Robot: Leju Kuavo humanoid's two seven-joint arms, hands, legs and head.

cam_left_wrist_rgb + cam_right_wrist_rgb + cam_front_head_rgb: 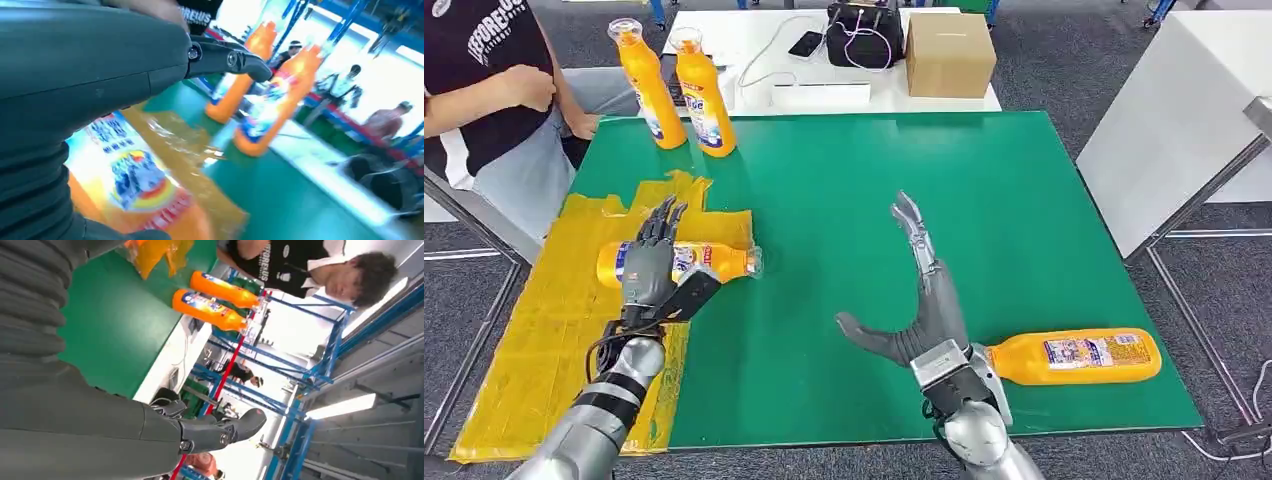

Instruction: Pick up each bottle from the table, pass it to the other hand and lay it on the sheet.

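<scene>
Yellow sheet [534, 330]: crinkled plastic draped over the green table's [1024, 250] left edge, one orange bottle [714, 262] lying on it, cap poking just past the sheet's right border onto the green.
Left hand [650, 262]: fingers flat and spread over that bottle's label, hovering above rather than wrapped around it. I read it as holding nothing, though the underside is hidden.
Right hand [921, 300]: wide open, fingers pointing up, thumb stuck out to the side, holding nothing.
Next bottle [1074, 356]: on its side near the table's front-right corner, neck just behind the right wrist.
Standing pair [676, 90]: two more bottles upright at the far-left edge, beside a person [484, 90].
Risk one: lowering the left hand carelessly could roll the round bottle off the slick sheet.
Risk two: the right hand faces away from its bottle; swinging back, the wrist could knock it off the near edge.
</scene>
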